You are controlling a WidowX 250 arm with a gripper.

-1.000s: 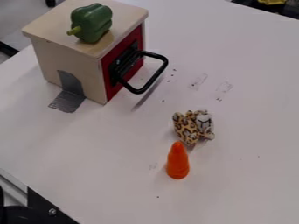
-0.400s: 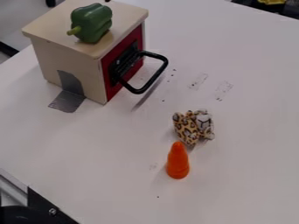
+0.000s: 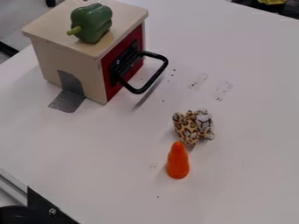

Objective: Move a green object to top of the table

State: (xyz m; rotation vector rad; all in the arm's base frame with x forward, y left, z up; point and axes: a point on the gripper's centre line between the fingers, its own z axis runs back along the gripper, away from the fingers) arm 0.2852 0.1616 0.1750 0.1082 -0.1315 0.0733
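A green bell pepper (image 3: 91,22) lies on the flat wooden top of a small box (image 3: 53,24), its light green stem pointing to the lower left. Beneath it, the pepper touches the box top near the front corner. The white table (image 3: 234,57) carries the box at the upper left.
The box's red front has a black handle (image 3: 158,78) sticking out over the table. An orange cone-shaped object (image 3: 177,161) stands right of centre, just below a leopard-print plush toy (image 3: 187,129). Black hardware (image 3: 43,210) and a metal edge occupy the lower left corner.
Small dark bits at the top edge, behind the pepper, have shifted left. The black part in the lower left corner has changed its outline slightly. Pepper, box, plush toy and orange object stay put.
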